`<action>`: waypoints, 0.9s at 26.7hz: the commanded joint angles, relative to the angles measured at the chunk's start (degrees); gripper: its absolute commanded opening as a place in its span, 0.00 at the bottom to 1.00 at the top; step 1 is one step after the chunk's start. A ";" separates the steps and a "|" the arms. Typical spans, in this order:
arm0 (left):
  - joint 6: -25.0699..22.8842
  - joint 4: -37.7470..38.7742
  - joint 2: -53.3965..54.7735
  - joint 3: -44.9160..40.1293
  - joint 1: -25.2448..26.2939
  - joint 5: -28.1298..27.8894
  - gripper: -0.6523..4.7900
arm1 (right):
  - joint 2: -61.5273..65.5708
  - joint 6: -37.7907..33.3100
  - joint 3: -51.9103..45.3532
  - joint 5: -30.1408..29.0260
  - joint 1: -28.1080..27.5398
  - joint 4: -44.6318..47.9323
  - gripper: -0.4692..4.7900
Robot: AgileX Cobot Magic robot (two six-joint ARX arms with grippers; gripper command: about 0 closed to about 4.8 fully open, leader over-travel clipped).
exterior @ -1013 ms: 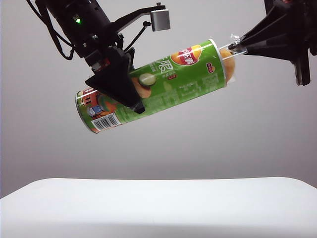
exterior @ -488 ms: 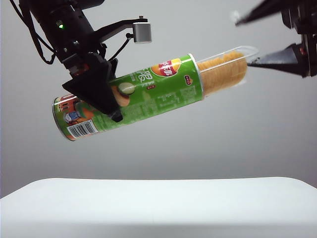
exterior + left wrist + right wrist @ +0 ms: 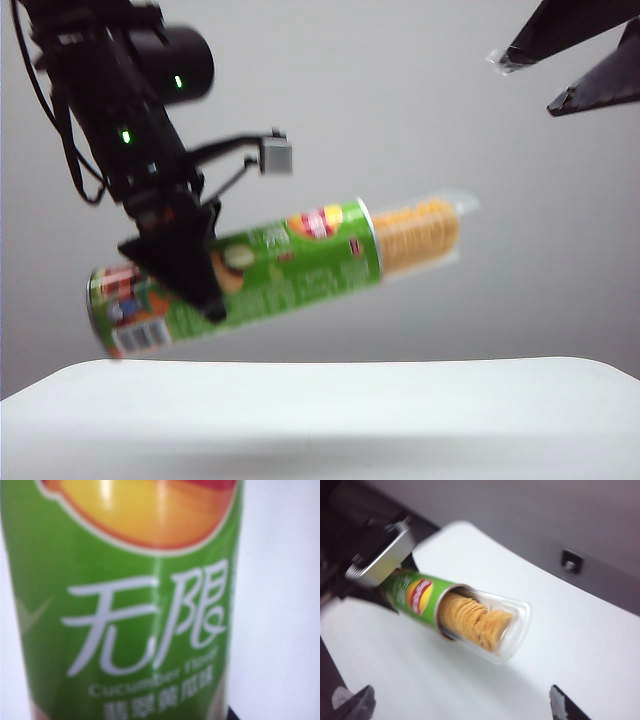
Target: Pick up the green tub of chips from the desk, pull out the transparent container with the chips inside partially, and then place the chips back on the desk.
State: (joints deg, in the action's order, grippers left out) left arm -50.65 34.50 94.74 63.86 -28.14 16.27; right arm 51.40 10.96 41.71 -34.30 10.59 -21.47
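Clamping the green tub of chips [image 3: 235, 290], left gripper [image 3: 190, 275] has sunk; right gripper [image 3: 560, 65] gapes, withdrawn.

Not much else going on here: plain grey wall [image 3: 400, 120] fills the background of the exterior view, and in the right wrist view there's a small dark square fitting [image 3: 570, 561] (too blurry to identify) toward the upper right.

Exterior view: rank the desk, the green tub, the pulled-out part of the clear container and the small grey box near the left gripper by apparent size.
1. desk
2. green tub
3. exposed part of the transparent container
4. small grey box
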 commanded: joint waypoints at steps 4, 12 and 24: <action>0.55 -4.63 9.33 0.15 0.00 1.79 0.63 | -3.69 1.22 0.07 10.01 3.76 -9.68 1.00; 0.07 -5.35 14.64 0.15 0.00 -0.37 0.63 | -3.67 1.22 -0.11 9.97 3.76 -12.20 1.00; -7.45 0.70 18.29 0.15 -0.04 -3.63 0.73 | -3.65 1.03 -0.11 8.26 3.76 -13.00 1.00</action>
State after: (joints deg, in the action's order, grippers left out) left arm -57.47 33.80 112.12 63.94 -28.14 12.19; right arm 47.88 12.21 41.54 -25.56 14.28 -35.00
